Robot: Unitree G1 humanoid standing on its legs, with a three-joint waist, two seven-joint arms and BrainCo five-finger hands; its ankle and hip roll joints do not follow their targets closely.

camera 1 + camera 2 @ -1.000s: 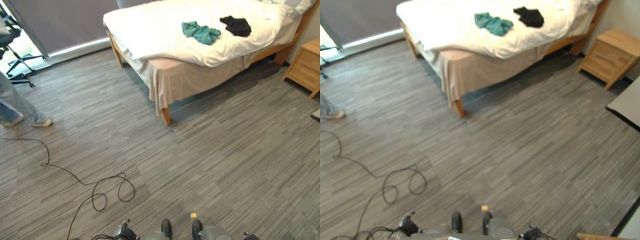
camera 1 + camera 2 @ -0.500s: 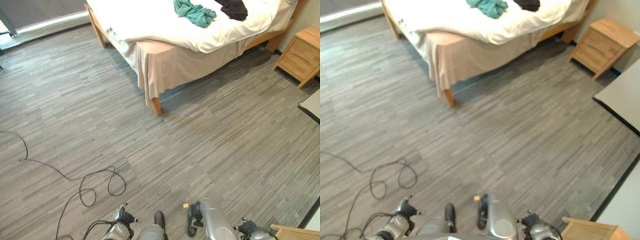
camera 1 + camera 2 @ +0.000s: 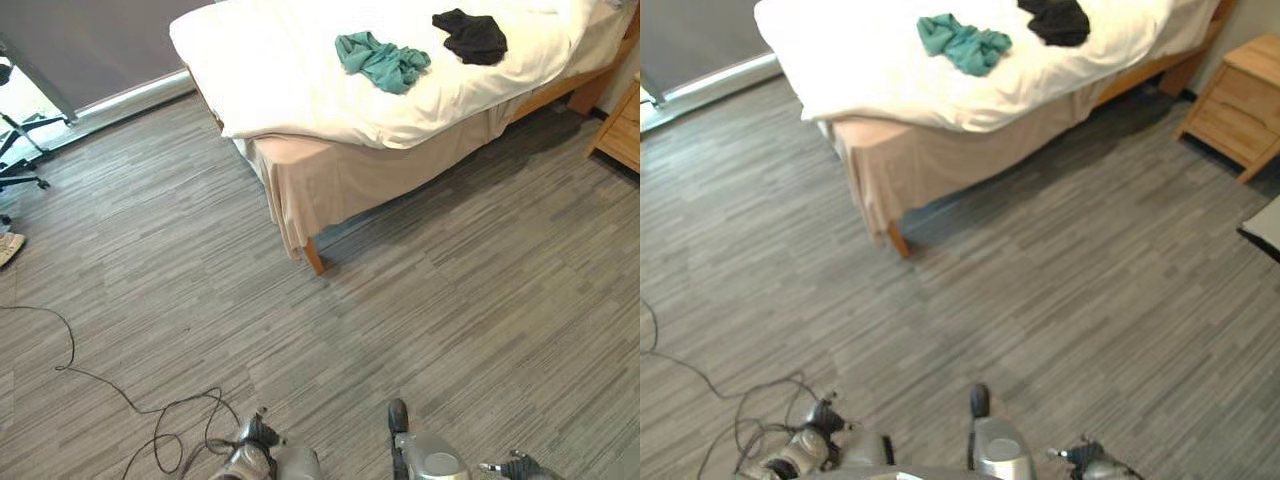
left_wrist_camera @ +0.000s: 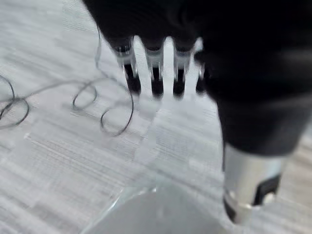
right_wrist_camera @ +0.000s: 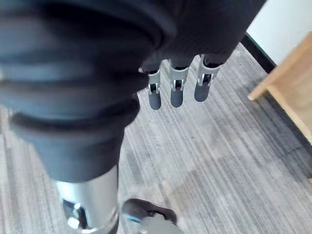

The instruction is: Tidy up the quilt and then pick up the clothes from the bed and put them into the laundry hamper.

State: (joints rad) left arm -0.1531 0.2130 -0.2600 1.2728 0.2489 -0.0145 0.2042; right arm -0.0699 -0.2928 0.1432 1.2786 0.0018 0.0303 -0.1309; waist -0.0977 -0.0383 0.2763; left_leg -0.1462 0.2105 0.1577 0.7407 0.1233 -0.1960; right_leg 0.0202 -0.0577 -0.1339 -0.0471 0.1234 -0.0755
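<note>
The left hand [image 4: 161, 73] hangs over the grey striped floor [image 4: 58, 161] — fingers [image 4: 157, 80] straight and relaxed, holding nothing.

A bed [image 3: 330, 185] bears a white quilt [image 3: 290, 70], with teal clothes [image 3: 381, 61] and black clothes [image 3: 471, 36] on it.
</note>
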